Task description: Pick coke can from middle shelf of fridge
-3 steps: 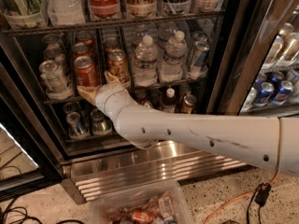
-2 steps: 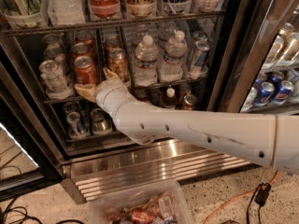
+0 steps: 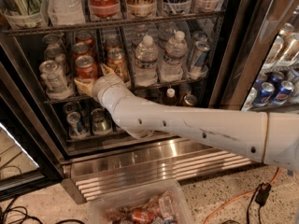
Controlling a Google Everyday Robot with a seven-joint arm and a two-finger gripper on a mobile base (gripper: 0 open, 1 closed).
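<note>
Moved: the gripper [image 3: 91, 77] has crept up and left, closer to the coke can [image 3: 85, 65]; the cans have not shifted.
Coke can: upright at the front rail of the middle shelf [image 3: 152, 84], near the left edge, with the orange-brown can [image 3: 117, 62] just beside it.
Handling: thin-walled, probably full and heavy, possibly slick; best gripped across mid-body.
Gripper: spread, straddling the can's base; whether it touches the can is unclear.

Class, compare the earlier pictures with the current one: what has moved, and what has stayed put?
The gripper has edged up and further into the middle shelf, jaws open at the base of the coke can; nothing lifted yet. The other cans, water bottles and fridge are unchanged.
</note>
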